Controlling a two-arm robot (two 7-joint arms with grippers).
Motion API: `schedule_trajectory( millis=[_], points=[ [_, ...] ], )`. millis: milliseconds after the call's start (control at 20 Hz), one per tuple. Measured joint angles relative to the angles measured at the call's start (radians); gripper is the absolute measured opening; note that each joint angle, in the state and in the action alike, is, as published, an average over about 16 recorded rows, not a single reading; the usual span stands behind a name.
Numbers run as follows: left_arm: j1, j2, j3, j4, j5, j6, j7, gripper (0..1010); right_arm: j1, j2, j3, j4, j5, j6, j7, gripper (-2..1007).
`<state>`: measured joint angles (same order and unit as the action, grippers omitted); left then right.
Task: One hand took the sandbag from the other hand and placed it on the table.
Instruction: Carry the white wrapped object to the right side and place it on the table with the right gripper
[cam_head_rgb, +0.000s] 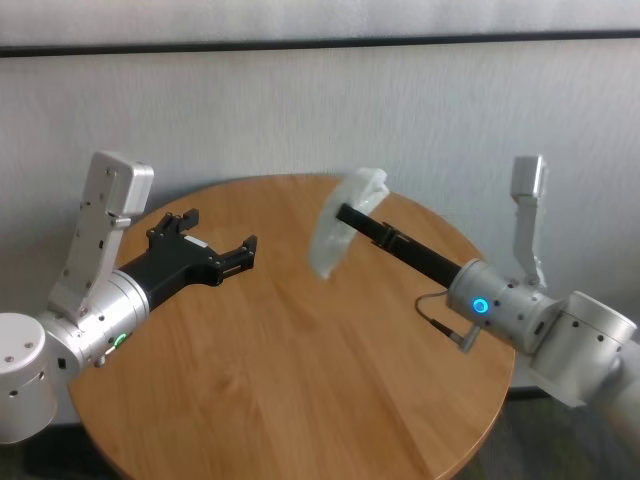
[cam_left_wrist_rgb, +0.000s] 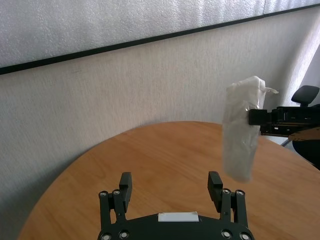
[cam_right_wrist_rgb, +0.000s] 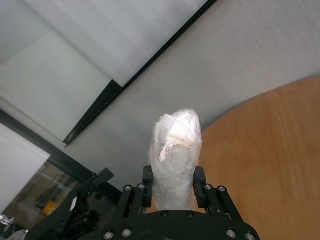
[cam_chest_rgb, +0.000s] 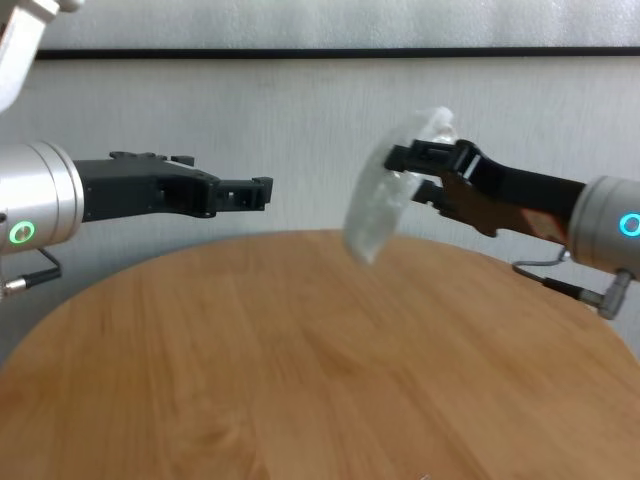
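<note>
Sandbag, white and crinkly, hangs in the air above the far middle of the round wooden table, clear of the tabletop. The right gripper, the one with the blue ring on its wrist, is clenched on the bag near its upper end; the right wrist view shows the bag pinched between the two black fingers, its twisted end poking out beyond them. Most of the bag droops below the grip, tilted toward the left arm.

The left gripper, with the green ring, hovers over the table's left part with its fingers spread wide and nothing between them. In its own wrist view the fingertips stand well apart and the bag hangs ahead of them, off to one side, not touching. A gap of open air separates the two grippers in the chest view.

Below both grippers the wood surface lies bare out to the curved rim. A pale wall with a dark horizontal strip runs just behind the table's far edge.
</note>
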<state>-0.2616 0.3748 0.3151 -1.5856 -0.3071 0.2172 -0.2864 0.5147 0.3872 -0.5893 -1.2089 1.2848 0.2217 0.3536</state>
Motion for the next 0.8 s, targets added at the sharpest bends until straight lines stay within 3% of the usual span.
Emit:
schedule_trajectory(
  millis=[250,800],
  points=[
    [-0.001,-0.003,-0.002,0.001,0.002,0.005,-0.002,1000,-0.011,0.032,0.015,-0.002,-0.019,-0.004,-0.009,470],
    [-0.002,-0.002,0.0,0.002,0.0,0.003,-0.001,1000,-0.046,0.128,0.055,-0.012,-0.076,0.004,-0.039,470]
  ],
)
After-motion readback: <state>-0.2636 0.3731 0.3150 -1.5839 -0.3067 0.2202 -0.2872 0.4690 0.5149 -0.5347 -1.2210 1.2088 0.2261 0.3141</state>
